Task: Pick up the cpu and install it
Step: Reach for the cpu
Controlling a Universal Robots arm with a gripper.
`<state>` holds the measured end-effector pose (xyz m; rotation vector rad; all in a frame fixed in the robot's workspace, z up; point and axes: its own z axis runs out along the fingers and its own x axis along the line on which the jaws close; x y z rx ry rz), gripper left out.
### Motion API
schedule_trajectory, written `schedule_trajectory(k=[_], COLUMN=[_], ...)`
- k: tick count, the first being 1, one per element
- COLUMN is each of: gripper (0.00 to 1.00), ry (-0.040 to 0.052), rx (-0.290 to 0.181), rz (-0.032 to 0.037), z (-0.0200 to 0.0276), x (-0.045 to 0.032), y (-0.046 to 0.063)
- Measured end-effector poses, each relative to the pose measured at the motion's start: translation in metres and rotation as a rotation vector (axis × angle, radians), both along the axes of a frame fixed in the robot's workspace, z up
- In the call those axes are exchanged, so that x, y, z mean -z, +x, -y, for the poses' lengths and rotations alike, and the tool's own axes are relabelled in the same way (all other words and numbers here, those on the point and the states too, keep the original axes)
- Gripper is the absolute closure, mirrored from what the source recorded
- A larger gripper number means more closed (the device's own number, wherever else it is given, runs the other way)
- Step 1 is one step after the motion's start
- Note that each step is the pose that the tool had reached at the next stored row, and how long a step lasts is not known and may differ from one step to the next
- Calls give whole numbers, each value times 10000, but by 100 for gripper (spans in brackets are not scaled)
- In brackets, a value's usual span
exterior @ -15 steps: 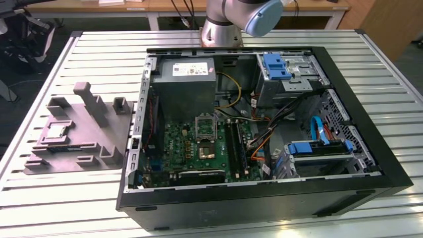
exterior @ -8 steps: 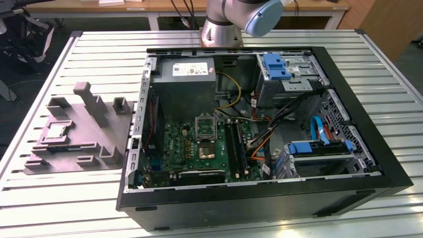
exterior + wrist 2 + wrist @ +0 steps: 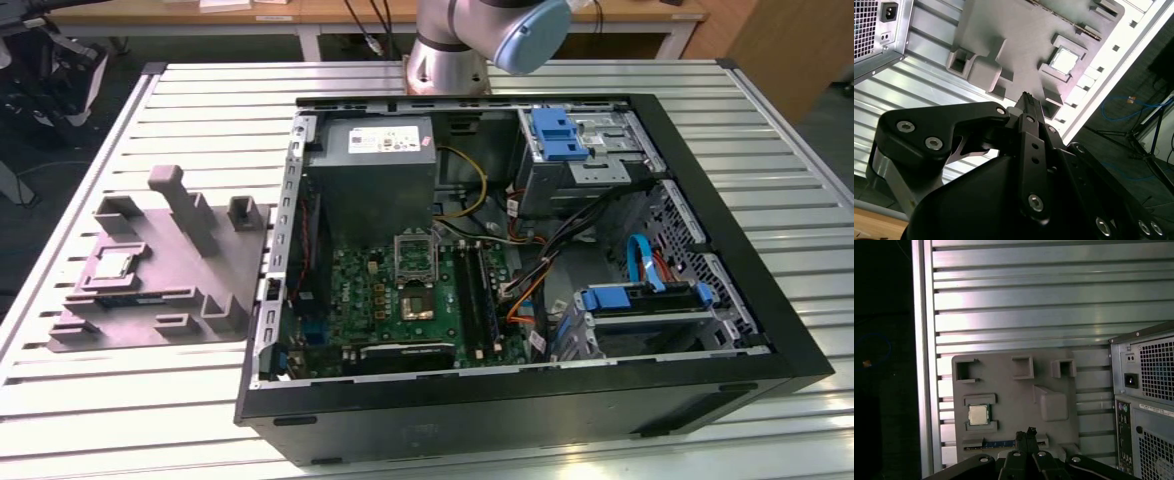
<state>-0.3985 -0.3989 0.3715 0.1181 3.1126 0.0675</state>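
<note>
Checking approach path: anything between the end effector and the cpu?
Nothing loose: in the first wrist view, bare grey tray lies between the end effector and the cpu.

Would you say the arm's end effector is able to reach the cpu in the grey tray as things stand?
Probably yes: the cpu lies uncovered in the grey tray, and the end effector hangs above that tray with nothing between them.
</note>
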Motion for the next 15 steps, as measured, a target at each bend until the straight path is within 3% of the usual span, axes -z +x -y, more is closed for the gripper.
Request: schedule_trajectory(k=[15], gripper=[89], ry=[0], rx=[1], rz=[0], z=[0], x=[4], y=[-73])
